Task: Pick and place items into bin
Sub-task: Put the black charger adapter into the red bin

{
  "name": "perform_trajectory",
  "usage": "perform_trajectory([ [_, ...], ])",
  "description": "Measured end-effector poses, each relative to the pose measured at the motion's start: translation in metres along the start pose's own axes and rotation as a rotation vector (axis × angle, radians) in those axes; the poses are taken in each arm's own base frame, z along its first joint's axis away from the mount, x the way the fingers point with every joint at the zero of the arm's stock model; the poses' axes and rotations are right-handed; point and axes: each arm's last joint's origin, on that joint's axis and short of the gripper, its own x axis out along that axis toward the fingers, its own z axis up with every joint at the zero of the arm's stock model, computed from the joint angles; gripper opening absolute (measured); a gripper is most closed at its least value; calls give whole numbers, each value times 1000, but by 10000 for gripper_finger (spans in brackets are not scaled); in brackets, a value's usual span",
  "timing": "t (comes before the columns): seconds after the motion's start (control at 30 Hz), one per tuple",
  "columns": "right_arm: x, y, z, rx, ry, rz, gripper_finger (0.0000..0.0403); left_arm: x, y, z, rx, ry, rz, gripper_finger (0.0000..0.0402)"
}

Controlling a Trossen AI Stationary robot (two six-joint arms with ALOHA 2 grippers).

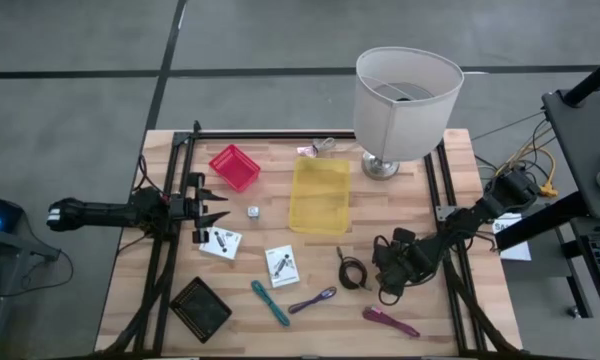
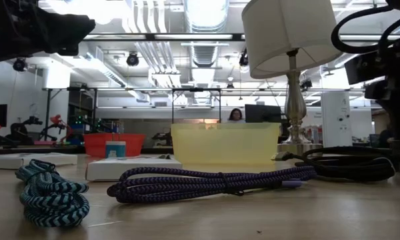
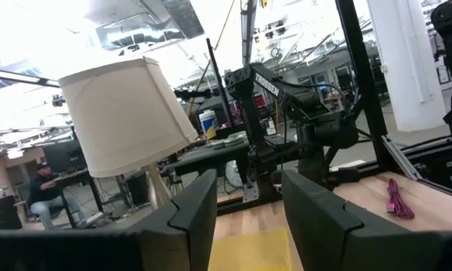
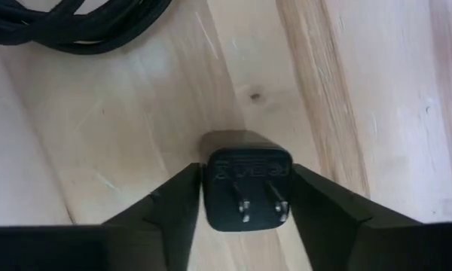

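My right gripper (image 1: pixel 388 292) points down at the table's near right part, shut on a small black plug cube (image 4: pixel 247 184) whose two prongs face up. A coiled black cable (image 1: pixel 354 272) lies just left of it. My left gripper (image 1: pixel 208 208) hovers open at the table's left, above a white card (image 1: pixel 220 243). A second card (image 1: pixel 282 264), a grey cube (image 1: pixel 252 212), a teal cord (image 1: pixel 270 301), a purple cord (image 1: pixel 313 299) and a magenta cord (image 1: pixel 390 321) lie flat on the wood. The yellow bin (image 1: pixel 320 195) stands mid-table. My right gripper pinches the black plug cube between its two fingers (image 4: pixel 173 203), one on each of two opposite side faces (image 4: pixel 209 188). The fingers come from above, pointing down. The cube sits upright with its prongs up; whether it is off the wood I cannot tell.
A lamp with a white shade (image 1: pixel 405 100) stands at the far edge, right of the yellow bin. A red bin (image 1: pixel 234 166) sits far left and a black tray (image 1: pixel 201 306) near left. Black frame rails (image 1: pixel 165 270) run along both table sides.
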Motion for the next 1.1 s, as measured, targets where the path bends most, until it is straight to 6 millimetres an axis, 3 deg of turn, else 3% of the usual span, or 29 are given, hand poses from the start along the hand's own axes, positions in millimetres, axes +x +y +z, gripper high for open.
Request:
perform_trajectory([
  [0.13, 0, 0, 0, -11, -3, 1, 138, 0, 0, 0, 0, 0, 0, 135],
  [0.57, -7, 2, 10, -55, -156, -78, 138, 0, 0, 0, 0, 0, 0, 135],
  [0.9, -40, 13, 38, -180, -469, -232, 138, 0, 0, 0, 0, -1, 0, 135],
  [1.1, -46, 21, 53, -233, -687, -302, 138, 0, 0, 0, 0, 0, 0, 135],
])
